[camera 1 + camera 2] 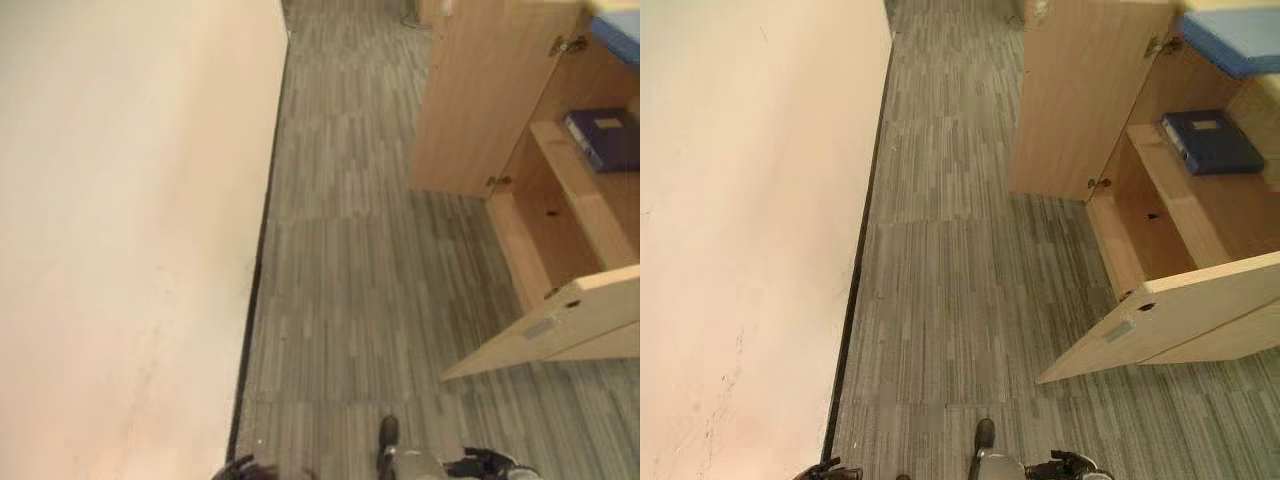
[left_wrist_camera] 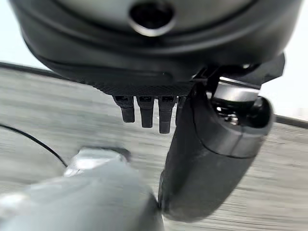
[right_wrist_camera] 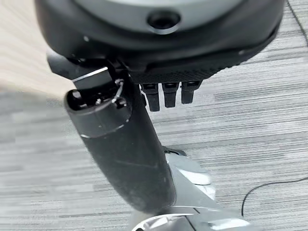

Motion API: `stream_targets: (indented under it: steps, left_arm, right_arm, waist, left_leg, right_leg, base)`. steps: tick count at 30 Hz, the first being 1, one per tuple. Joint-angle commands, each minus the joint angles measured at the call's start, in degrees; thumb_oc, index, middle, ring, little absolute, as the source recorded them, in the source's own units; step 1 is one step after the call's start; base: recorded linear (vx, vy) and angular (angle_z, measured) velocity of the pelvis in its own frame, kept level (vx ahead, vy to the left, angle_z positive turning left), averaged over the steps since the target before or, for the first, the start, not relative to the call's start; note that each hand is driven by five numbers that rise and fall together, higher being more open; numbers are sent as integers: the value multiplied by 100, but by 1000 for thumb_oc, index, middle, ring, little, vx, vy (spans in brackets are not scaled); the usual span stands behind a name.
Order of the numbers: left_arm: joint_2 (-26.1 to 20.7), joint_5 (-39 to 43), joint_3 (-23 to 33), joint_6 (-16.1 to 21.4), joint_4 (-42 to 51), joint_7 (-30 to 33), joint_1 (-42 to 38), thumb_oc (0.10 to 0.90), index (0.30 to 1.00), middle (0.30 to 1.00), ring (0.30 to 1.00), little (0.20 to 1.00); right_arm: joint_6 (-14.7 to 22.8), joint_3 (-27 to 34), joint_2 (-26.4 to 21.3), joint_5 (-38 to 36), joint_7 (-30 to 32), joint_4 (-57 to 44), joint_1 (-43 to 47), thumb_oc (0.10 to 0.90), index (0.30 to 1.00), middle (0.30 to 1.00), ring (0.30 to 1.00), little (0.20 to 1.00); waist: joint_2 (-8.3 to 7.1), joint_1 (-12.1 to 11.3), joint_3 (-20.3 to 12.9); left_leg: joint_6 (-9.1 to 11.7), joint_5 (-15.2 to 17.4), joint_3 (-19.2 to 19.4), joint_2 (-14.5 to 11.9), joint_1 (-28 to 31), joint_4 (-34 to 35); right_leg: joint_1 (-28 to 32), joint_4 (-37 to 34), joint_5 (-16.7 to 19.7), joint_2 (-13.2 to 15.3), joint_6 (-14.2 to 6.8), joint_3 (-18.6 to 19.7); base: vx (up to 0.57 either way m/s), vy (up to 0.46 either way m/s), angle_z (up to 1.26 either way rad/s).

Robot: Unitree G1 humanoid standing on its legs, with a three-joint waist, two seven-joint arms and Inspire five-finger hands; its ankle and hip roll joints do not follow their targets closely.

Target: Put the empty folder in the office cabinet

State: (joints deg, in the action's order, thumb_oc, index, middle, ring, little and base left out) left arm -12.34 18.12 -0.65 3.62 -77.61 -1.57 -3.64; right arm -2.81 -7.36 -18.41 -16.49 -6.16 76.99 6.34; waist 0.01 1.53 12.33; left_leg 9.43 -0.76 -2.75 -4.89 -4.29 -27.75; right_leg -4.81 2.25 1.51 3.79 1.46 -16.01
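Folder, dark blue with a pale label [image 1: 1212, 141], lies flat on the middle shelf of the light wooden office cabinet [image 1: 1160, 215], far right of the head views; looks like the task's item already placed, though I can't confirm it's the empty one. A light blue flat item [image 1: 1240, 38] sits on the cabinet top above it. Both cabinet doors are open: far door [image 1: 1080, 95] swung back, near door [image 1: 1170, 315] jutting out over the grey striped carpet [image 1: 960, 260]. Left hand [image 2: 144, 113] hangs relaxed with straight fingers, grasping nothing, carpet beyond it. Right hand [image 3: 166, 94] is the same, released and empty over carpet. Cream wall [image 1: 740, 220] with a dark skirting runs along the robot's left. Risks, as I judge them: near door sticks into the walking lane, so a turn or step to the right could clip it with an arm or hip; doors left open if closing is expected; folder's near end sits close to the shelf front, so a door bump might shift it. Wall on the left limits room to sidestep.
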Motion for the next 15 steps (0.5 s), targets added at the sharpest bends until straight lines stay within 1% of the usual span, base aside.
stream_targets:
  steps: [1,2,3,4,5,6,7,9,10,12,13,14,15]
  left_arm:
    - [-93,117,-151,-55,61,123,209,800,900,900,900,900]
    - [-93,114,-109,-54,39,140,244,800,900,900,900,900]
    - [-100,126,-40,-54,-14,178,314,800,900,900,900,900]
    - [-99,127,-43,-54,-13,179,319,800,900,900,900,900]
    - [-108,121,-18,-36,-40,208,345,800,900,900,900,900]
    - [-96,157,-13,-12,-50,248,372,800,900,900,900,900]
    - [-96,158,-16,-11,-49,249,376,800,900,900,900,900]
    - [-79,168,-10,5,-74,273,386,800,900,900,900,900]
    - [-65,151,11,0,-81,269,413,800,900,900,900,900]
    - [-34,84,53,-17,-132,237,512,800,900,900,900,900]
    - [-30,55,58,-19,-138,234,540,800,900,900,900,900]
    - [-30,55,58,-19,-137,234,540,800,900,900,900,900]
    - [-38,-69,40,-37,-177,201,583,800,900,900,900,900]
  right_arm:
    - [49,-106,-146,-160,112,139,-33,800,900,900,900,900]
    - [39,-103,-129,-167,91,168,-46,800,900,900,900,900]
    - [21,-111,-98,-116,62,259,-92,800,900,900,900,900]
    - [22,-111,-98,-115,61,260,-96,800,900,900,900,900]
    - [8,-118,-92,-67,39,314,-117,800,900,900,900,900]
    - [10,-66,-108,-19,47,397,-161,800,900,900,900,900]
    - [11,-66,-108,-18,47,397,-165,800,900,900,900,900]
    - [8,28,-126,25,37,462,-244,800,900,900,900,900]
    - [11,95,-126,54,35,493,-316,800,900,900,900,900]
    - [8,164,-108,127,18,539,-408,800,900,900,900,900]
    - [-4,181,-97,151,10,541,-434,800,900,900,900,900]
    - [-4,181,-97,151,10,541,-435,800,900,900,900,900]
    - [-34,170,-27,238,-39,566,-482,800,900,900,900,900]
  waist:
    - [-256,-40,125]
    - [-283,-130,119]
    - [-255,-257,43]
    - [-261,-271,60]
    - [-165,-354,12]
    - [-34,-478,-42]
    - [-45,-482,-20]
    - [-17,-548,-61]
    - [24,-568,-122]
    - [177,-644,-331]
    - [201,-647,-393]
    - [200,-648,-392]
    - [198,-674,-503]
  left_leg:
    - [-562,-211,637,44,-505,-378]
    - [-579,-128,691,-18,-653,-99]
    - [-520,-166,646,-252,-803,792]
    - [-516,-168,662,-249,-755,822]
    - [-394,-477,542,-505,-897,1478]
    - [-201,-1044,434,-939,-1005,2461]
    - [-193,-1070,451,-930,-936,2524]
    - [-51,-1266,617,-1169,-1077,3060]
    - [-17,-1276,766,-1232,-1088,3105]
    - [36,-1359,651,-1188,-981,3146]
    - [41,-1365,652,-1111,-934,3099]
    - [40,-1365,653,-1110,-932,3099]
    - [-28,-1237,659,-894,-892,2847]
  right_leg:
    - [199,224,-258,285,-198,300]
    - [330,162,-279,313,-247,343]
    - [471,98,-363,380,-384,365]
    - [497,98,-372,385,-385,378]
    - [605,82,-455,388,-480,421]
    - [871,100,-670,422,-578,499]
    - [899,114,-694,434,-576,502]
    - [1217,78,-877,549,-680,525]
    - [1381,56,-922,607,-746,535]
    - [1606,-6,-955,690,-853,641]
    - [1667,-28,-930,779,-889,662]
    - [1669,-28,-930,780,-890,662]
    - [1743,-43,-784,1094,-1015,651]
  base:
    - [285,-52,-30]
    - [427,79,-4]
    - [298,101,2]
    - [340,188,0]
    - [397,246,-23]
    - [398,243,-23]
    - [393,206,-25]
    - [346,173,-33]
    - [438,245,-32]
    - [421,263,-19]
    - [248,172,-40]
    - [348,302,-48]
    - [330,320,-42]
